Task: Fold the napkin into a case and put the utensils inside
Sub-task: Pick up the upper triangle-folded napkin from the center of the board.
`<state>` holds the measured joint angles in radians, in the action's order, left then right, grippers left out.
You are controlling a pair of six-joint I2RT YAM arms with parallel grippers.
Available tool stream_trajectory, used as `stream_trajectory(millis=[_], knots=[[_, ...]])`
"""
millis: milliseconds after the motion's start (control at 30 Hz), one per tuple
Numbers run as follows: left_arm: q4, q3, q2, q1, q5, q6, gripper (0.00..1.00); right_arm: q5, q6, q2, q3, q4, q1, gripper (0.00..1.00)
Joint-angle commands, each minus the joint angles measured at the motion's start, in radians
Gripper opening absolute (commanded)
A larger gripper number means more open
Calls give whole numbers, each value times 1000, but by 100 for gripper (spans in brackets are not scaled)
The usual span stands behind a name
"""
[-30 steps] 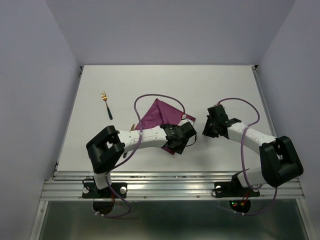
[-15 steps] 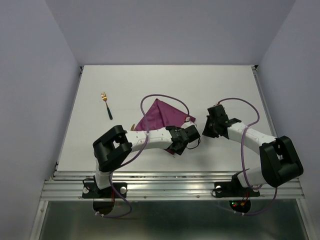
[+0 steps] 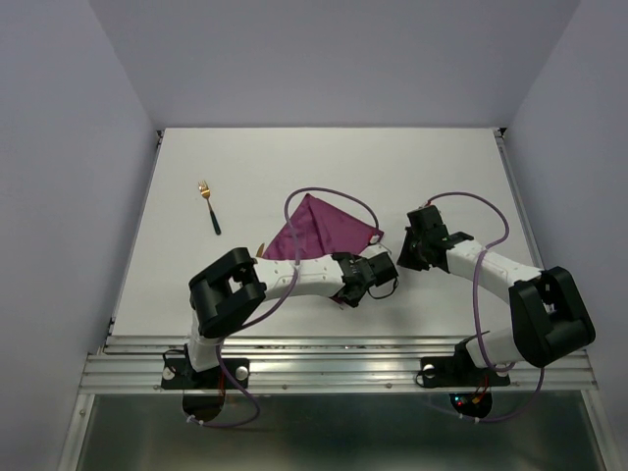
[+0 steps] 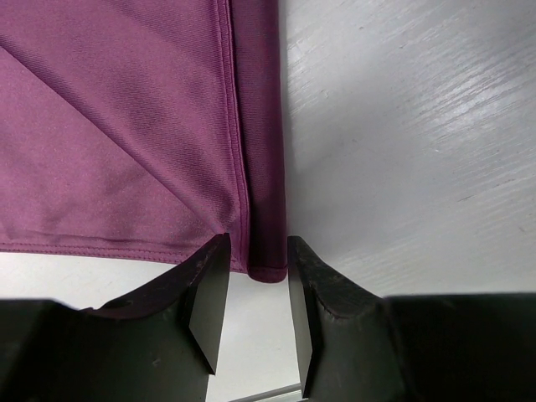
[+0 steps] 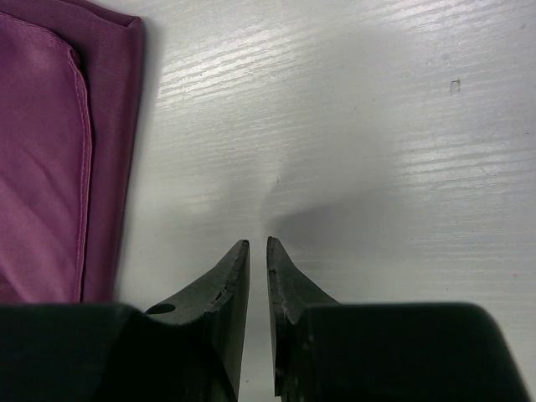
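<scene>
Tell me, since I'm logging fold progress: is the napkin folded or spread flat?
Folded. The napkin shows one layer lying over another along a stitched hem, with a diagonal crease across it.

I can read no text, label, brand, number or sign in any of my three views. The purple napkin is plain cloth, the white table carries no markings, and the black fingers in the wrist views bear no lettering I can make out.
</scene>
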<state>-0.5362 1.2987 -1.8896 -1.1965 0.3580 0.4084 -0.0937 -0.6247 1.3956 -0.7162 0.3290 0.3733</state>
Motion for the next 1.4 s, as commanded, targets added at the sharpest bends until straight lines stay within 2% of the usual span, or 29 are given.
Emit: stream_trajectory(millis=[0, 733, 1000, 1367], knots=[[-24, 40, -9, -9, 45, -16, 44, 9, 6, -6, -15, 1, -7, 20], [-19, 37, -54, -43, 118, -62, 45, 12, 2, -10, -20, 10, -7, 20], [15, 4, -48, -43, 87, -78, 48, 12, 2, -12, -22, 12, -7, 20], [111, -70, -55, -28, -4, -115, 43, 5, 0, -30, -23, 24, -7, 20]])
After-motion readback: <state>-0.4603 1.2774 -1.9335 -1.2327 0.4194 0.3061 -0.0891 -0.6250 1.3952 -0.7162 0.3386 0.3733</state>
